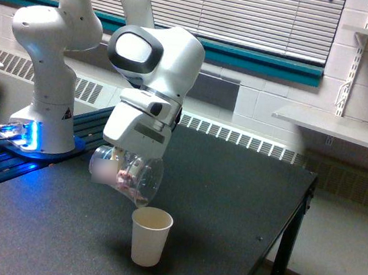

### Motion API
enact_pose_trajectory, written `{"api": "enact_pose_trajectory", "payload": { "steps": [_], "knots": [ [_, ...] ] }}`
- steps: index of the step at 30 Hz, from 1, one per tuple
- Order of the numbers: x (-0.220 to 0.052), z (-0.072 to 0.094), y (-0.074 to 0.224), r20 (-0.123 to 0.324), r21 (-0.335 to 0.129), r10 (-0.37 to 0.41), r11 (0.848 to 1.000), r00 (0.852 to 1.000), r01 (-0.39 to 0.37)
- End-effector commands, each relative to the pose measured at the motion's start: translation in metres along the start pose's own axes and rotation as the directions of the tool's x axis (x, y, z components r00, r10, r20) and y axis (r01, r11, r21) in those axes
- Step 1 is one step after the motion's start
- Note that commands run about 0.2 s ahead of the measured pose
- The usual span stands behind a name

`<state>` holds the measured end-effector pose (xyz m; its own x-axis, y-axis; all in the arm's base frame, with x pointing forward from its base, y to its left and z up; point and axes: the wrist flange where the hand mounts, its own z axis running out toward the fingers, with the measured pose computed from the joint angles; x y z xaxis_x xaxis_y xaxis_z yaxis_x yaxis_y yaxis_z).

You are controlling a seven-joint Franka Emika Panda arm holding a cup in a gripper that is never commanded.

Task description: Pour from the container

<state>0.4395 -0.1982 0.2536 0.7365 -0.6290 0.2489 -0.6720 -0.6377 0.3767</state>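
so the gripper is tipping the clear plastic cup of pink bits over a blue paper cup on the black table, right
Not quite: the paper cup is white, not blue, as the exterior view shows. The gripper does tip the clear plastic cup of pink bits over it on the black table.

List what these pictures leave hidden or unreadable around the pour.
- Gripper fingers: exterior view, mostly covered by the hand's white housing and blurred through the clear plastic cup.
- Cup's closed end: motion-blurred, so how many bits remain is unclear.
- Inside of the white paper cup: camera angle too shallow, so any bits landed there are unseen.
- Black table: near edge cut off by the frame's bottom.
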Motion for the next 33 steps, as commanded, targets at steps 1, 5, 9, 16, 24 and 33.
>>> {"api": "enact_pose_trajectory", "payload": {
  "steps": [1,5,9,16,24,33],
  "knots": [
    [-0.0005,-0.0019,-0.0097,-0.011,-0.021,-0.025,0.999,1.0,0.024],
    [-0.0009,0.0001,-0.0118,-0.008,-0.037,-0.035,0.999,0.999,0.034],
    [-0.002,0.0027,-0.014,-0.01,-0.052,-0.045,0.998,0.999,0.044],
    [-0.0031,0.0047,-0.0154,-0.009,-0.062,-0.054,0.997,0.999,0.053],
    [-0.0002,0.0053,-0.0123,-0.007,-0.071,-0.049,0.996,0.999,0.048],
    [0.002,0.0007,-0.0124,-0.018,-0.081,-0.059,0.995,0.998,0.058]
  ]
}}
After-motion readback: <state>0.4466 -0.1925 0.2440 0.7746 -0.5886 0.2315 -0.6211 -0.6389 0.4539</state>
